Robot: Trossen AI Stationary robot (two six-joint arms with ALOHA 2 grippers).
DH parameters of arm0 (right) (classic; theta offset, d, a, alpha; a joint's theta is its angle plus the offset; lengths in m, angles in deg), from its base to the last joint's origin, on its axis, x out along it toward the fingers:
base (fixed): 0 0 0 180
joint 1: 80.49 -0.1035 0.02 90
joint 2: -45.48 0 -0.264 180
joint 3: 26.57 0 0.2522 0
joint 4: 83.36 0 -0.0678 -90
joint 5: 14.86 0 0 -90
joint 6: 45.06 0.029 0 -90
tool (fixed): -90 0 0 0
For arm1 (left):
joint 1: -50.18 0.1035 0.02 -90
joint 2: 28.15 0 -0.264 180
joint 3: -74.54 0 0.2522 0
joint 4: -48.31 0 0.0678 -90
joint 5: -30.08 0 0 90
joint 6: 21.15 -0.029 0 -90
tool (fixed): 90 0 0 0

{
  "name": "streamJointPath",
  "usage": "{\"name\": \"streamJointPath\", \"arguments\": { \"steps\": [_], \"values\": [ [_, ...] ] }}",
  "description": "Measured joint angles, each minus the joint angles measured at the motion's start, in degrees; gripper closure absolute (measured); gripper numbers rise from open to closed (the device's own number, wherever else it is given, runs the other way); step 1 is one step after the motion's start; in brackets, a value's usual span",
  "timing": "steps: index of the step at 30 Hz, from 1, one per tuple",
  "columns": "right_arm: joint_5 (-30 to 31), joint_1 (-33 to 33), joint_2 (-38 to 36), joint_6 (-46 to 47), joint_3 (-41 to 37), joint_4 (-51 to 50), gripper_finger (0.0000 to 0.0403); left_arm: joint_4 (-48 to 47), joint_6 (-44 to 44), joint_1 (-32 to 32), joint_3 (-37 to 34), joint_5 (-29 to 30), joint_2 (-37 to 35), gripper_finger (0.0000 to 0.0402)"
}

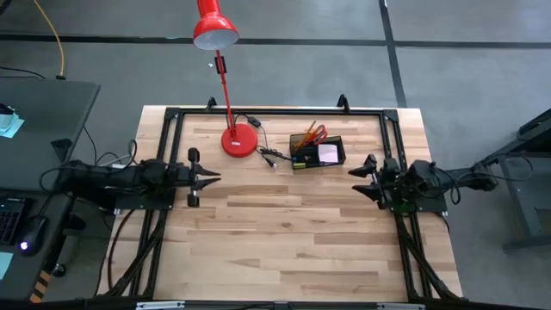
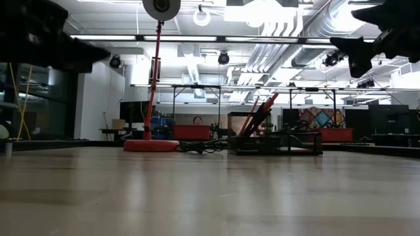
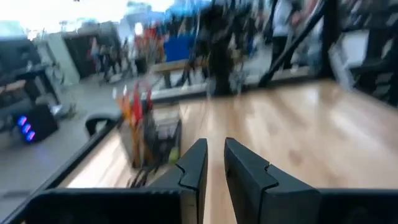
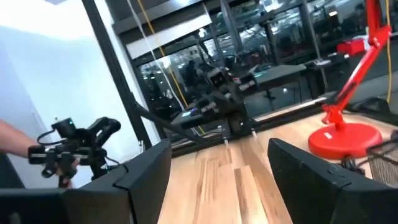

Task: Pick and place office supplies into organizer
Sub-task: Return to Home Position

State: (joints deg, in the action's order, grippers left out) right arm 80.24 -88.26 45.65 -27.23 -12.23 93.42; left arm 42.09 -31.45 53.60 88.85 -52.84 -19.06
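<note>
Left gripper (image 1: 205, 178) hung nearly closed, empty; right gripper (image 1: 360, 180) gaped wide, empty, near the organizer (image 1: 318, 153); red lamp (image 1: 240, 140) and cable (image 1: 269, 156) stood just beside it.

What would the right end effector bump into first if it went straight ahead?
Probably the left end effector, facing the right end effector across the wooden table. Nothing shows between them, though heights are unclear. The red lamp base and black organizer sit aside.

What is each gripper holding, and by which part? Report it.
Nothing is held. The left gripper has its fingers nearly together with nothing between them. The right gripper is open and empty. Both are away from the organizer.
</note>
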Motion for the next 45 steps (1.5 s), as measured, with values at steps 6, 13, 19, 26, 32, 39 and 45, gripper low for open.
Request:
{"name": "streamJointPath", "arguments": {
  "steps": [6,13,19,26,32,39,45],
  "values": [
    [-0.08,3.37,-0.02,-3.38,0.0,-2.29,0.0143,-2.51,-3.25,5.9,0.01,0.39,0.18,0.0357],
    [2.16,5.07,0.05,-9.55,-0.02,-3.01,0.0144,-4.15,-1.91,7.82,-0.04,-1.29,0.21,0.0356],
    [0.25,5.11,0.08,-8.51,-0.02,-5.52,0.0143,-6.07,-0.88,7.82,-0.04,-3.42,0.22,0.0355],
    [0.43,5.11,0.39,-2.34,0.0,-8.93,0.0144,-6.04,0.23,7.82,-0.04,-3.16,0.3,0.0357],
    [0.43,5.11,0.44,0.15,0.04,-9.11,0.0144,-6.06,-0.22,7.82,-0.04,-3.17,0.3,0.0356],
    [0.43,5.11,0.44,0.15,0.07,-9.22,0.0144,-6.06,-0.36,7.82,-0.04,-3.17,0.3,0.0355],
    [0.46,5.11,0.44,0.15,0.09,-9.28,0.0144,-6.06,-0.36,7.82,-0.04,-3.17,0.3,0.0357]
  ]
}}
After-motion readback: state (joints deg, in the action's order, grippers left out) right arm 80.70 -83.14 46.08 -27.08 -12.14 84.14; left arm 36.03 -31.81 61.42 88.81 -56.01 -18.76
